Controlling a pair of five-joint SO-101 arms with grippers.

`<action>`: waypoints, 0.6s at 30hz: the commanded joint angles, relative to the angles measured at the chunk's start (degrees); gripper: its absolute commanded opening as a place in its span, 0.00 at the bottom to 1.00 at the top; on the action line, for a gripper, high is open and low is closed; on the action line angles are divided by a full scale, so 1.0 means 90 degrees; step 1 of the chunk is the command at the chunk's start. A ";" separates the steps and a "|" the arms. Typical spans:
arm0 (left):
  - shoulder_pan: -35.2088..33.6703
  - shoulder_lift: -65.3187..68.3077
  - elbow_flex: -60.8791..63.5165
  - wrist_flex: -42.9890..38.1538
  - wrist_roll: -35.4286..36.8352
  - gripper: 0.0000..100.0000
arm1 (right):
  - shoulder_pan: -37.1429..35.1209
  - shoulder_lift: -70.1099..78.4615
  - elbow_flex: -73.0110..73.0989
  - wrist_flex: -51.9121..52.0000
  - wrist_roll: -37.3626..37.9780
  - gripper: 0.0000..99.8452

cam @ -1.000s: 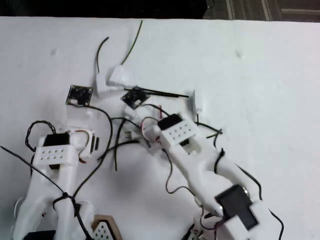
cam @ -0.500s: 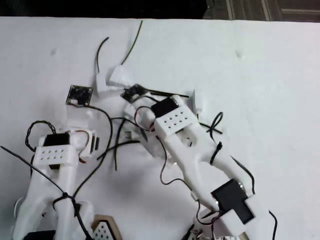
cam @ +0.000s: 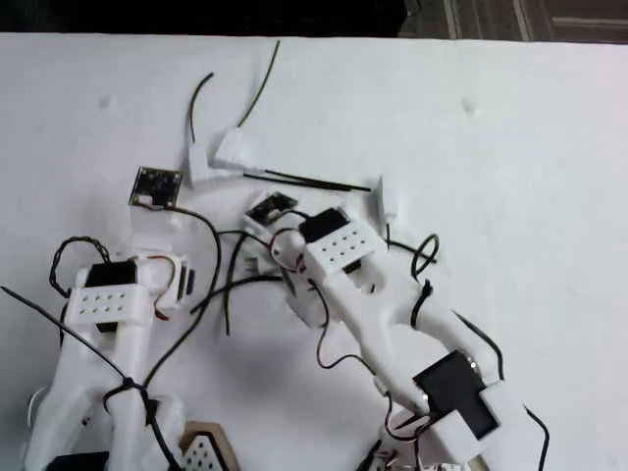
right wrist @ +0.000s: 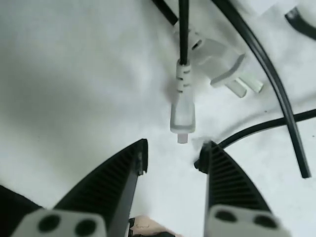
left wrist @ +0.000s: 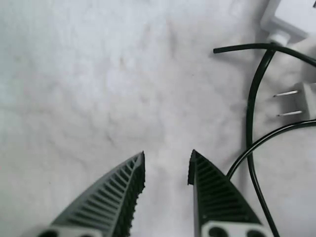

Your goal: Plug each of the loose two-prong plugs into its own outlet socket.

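Observation:
Two black square camera boards sit on my arms: one on the left arm, the other [cam: 272, 206] on the right arm [cam: 339, 250]. In the right wrist view my right gripper [right wrist: 174, 150] is open just above the table, with a small white plug [right wrist: 181, 116] on a black cable right before its fingertips. A two-prong white plug [right wrist: 224, 61] lies beyond that. My left gripper [left wrist: 166, 165] is open over bare table. A white two-prong plug [left wrist: 306, 101] lies off to one side of it among black cables.
More white plugs lie at the back [cam: 226, 152] and to the right [cam: 383, 201] of the camera boards. Loose black cables [cam: 228, 265] cross the table between the two arms. The left arm [cam: 110, 304] stands at the near left. The table's right half is bare.
The right arm pushed forward, then drew back a little. Its camera board now sits slightly nearer and turned. The left arm has not moved.

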 commanded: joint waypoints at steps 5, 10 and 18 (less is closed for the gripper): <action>-0.0073 -0.0210 -0.0020 -0.0078 -0.0059 0.15 | -0.0376 -0.0024 0.0000 -0.0415 -0.0059 0.18; -0.0073 -0.0210 -0.0020 -0.0078 -0.0059 0.15 | -0.0347 -0.0015 0.0186 -0.0806 -0.0010 0.18; -0.0073 -0.0210 -0.0020 -0.0078 -0.0059 0.15 | -0.0327 -0.0005 0.0459 -0.1060 0.0000 0.18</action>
